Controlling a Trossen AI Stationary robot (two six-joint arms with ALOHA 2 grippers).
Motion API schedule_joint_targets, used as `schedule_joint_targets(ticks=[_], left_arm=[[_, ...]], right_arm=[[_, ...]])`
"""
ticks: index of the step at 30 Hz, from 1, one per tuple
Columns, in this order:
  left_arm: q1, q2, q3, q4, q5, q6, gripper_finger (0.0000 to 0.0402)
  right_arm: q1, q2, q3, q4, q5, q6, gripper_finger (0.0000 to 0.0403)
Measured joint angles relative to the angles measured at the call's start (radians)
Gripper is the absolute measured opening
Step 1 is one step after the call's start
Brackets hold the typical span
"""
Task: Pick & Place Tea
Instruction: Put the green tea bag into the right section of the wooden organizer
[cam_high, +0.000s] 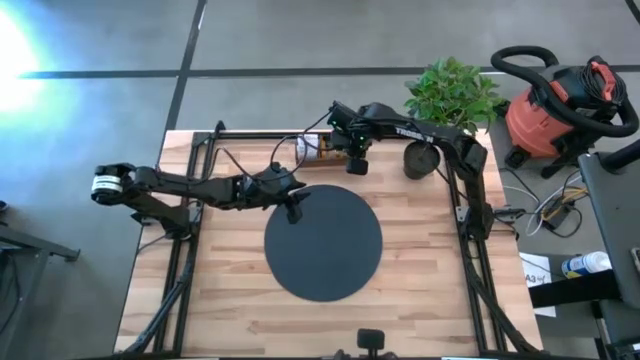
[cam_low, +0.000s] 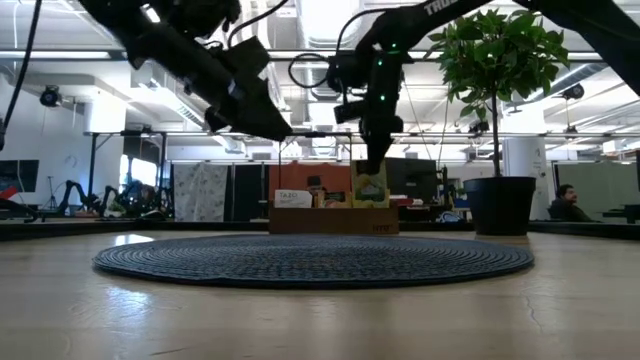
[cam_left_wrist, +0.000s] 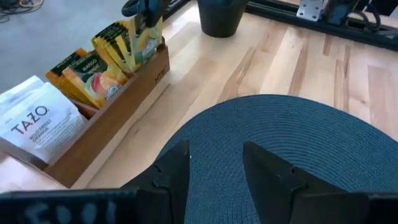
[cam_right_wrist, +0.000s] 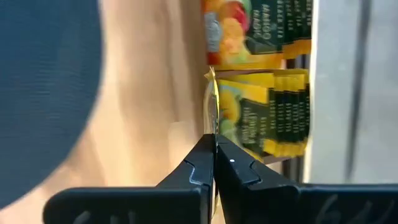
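Right gripper (cam_right_wrist: 214, 155) at the far side of the bench (cam_high: 440, 290), over the wooden tray (cam_left_wrist: 118, 106): fingers pinched shut on one yellow tea packet (cam_right_wrist: 212, 106), edge-on, just above the tray's yellow stack. Left gripper (cam_left_wrist: 214, 165) hovers over the far-left edge of the black mat (cam_high: 323, 243), fingers spread, nothing held. One tray, three packet groups: white, orange, yellow. One dark pot (cam_high: 420, 160) right of the tray.

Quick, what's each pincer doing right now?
Left pincer: open, empty, over the black disc.
Right pincer: shut on a yellow tea packet at the tray.
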Motion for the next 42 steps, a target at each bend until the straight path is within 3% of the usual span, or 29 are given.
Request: schedule_joint_targets(ticks=[3,19,29,42], left_arm=[[0.0,-0.028,-0.045,0.034,0.0,-0.031,0.0145],[0.0,-0.118,-0.171,0.071,-0.001,-0.116,0.0145],[0.0,-0.121,-0.182,0.075,0.0,-0.123,0.0145],[0.0,-0.121,-0.181,0.074,0.0,-0.123,0.0145]], right_arm=[[-0.001,0.019,0.0,-0.001,0.041,-0.024,0.0008],[-0.039,0.063,0.0,0.025,0.036,-0.02,0.0008],[-0.039,0.064,0.003,-0.062,0.036,-0.017,0.0008],[-0.04,0.119,0.0,-0.012,0.033,-0.017,0.0008]])
